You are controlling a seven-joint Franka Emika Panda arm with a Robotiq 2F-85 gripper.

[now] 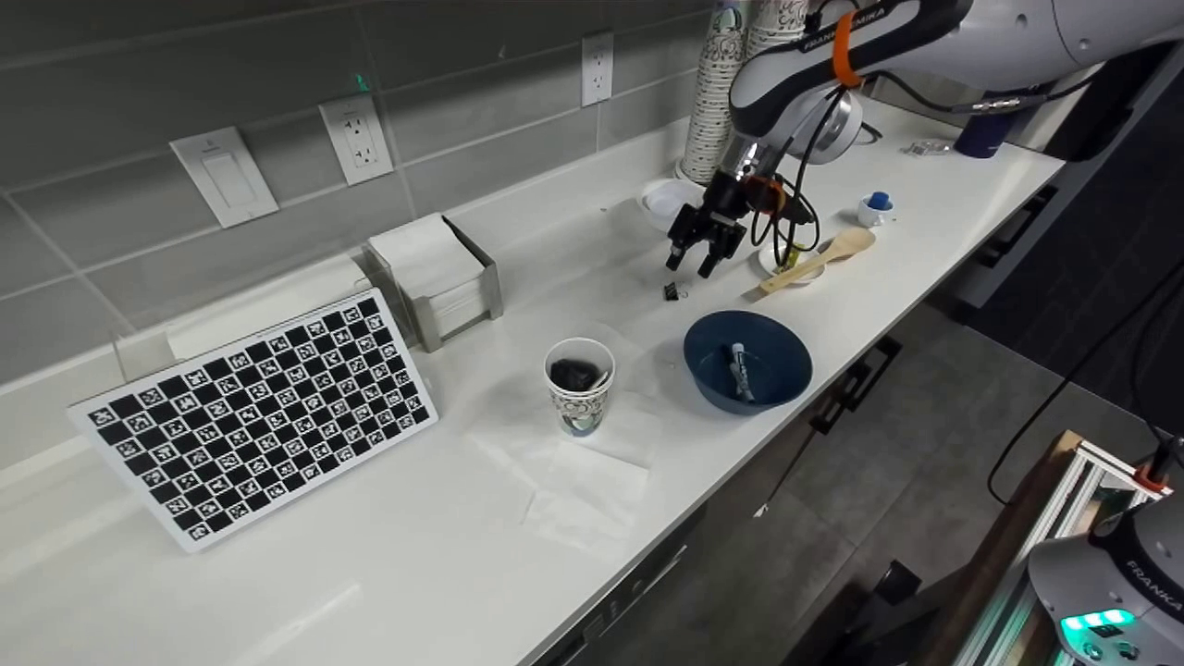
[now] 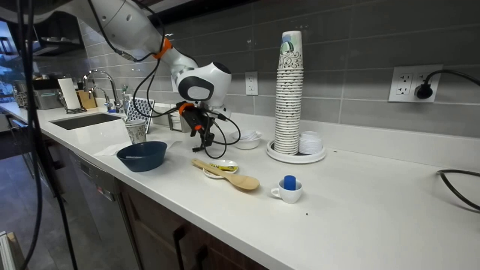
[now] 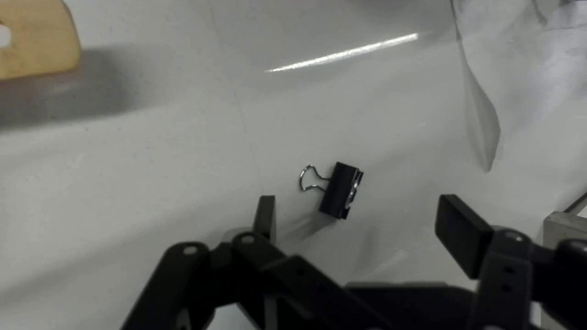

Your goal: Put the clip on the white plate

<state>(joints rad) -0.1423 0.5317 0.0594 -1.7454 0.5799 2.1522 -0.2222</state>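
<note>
Picking seems in hand: the gripper, wide and empty, hangs near the clip, lying between front and back edges of the bench. Next should be lowering, then gripping.

White plate only partly visible under spoon

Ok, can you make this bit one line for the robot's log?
claw: open; clip: on counter, not gripped; white plate: yellow item on it, wooden spoon across; placing: not done
</note>
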